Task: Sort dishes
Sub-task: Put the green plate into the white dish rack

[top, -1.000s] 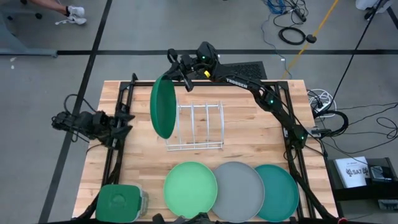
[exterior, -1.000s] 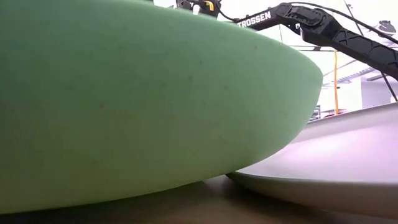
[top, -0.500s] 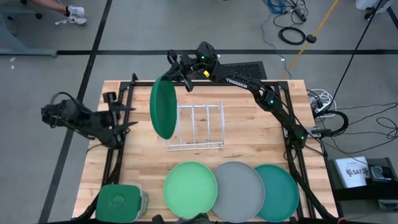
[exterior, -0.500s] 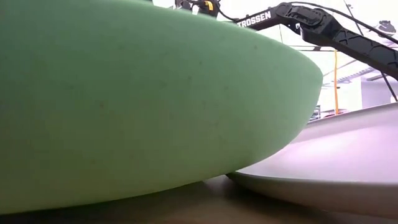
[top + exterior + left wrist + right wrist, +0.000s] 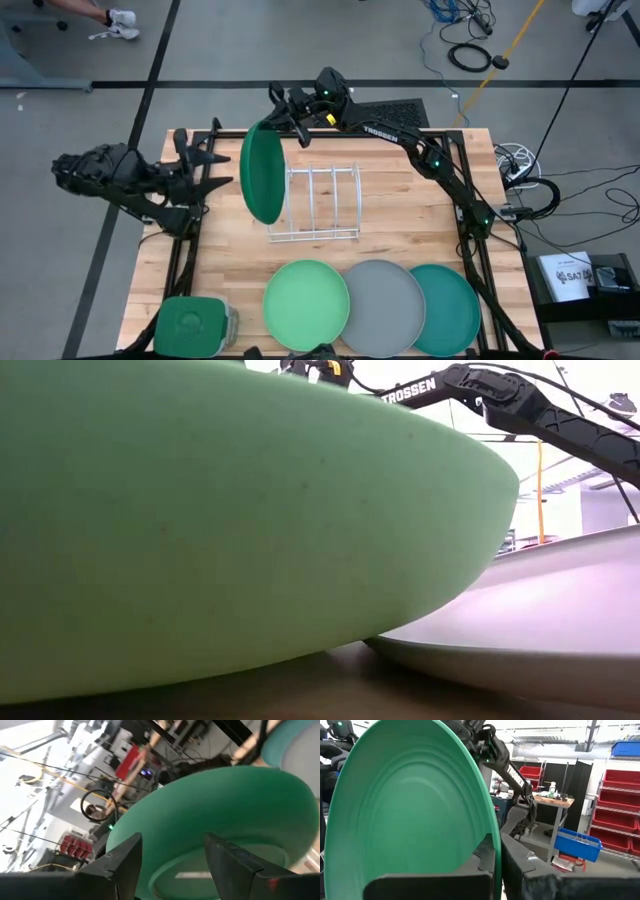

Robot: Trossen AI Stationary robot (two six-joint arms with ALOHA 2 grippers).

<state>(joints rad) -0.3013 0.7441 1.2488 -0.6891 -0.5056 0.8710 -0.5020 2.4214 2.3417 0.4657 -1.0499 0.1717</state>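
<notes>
While the right arm reaches over the far edge, the scene reads as follows.

Surface: wooden top, dark frame rails along both sides, grey floor around it.

Right arm: long reach from the right side across the far edge; its hand sits above the left end of the rack.

Left arm: folded at the left edge of the surface, raised off the wood; its hand points toward the held plate, just beside it but apart.

Rack: white wire dish rack mid-surface, slots standing upright, none filled.

Dark green plate: held on edge, upright, at the left end of the rack; whether its lower rim touches the wire cannot be told. Fills the right wrist view.

Mint plate: flat on the near edge, left of the row; fills the low view.

Grey plate: flat, middle of the row, rim lapping the mint plate's edge.

Teal plate: flat, right end of the row, partly under the grey one's rim.

Green container: square, rounded corners, near-left corner, apart from the plates.

Right hand state: pinching the dark green plate's upper rim.

Left hand state: fingers spread, nothing between them.
</notes>
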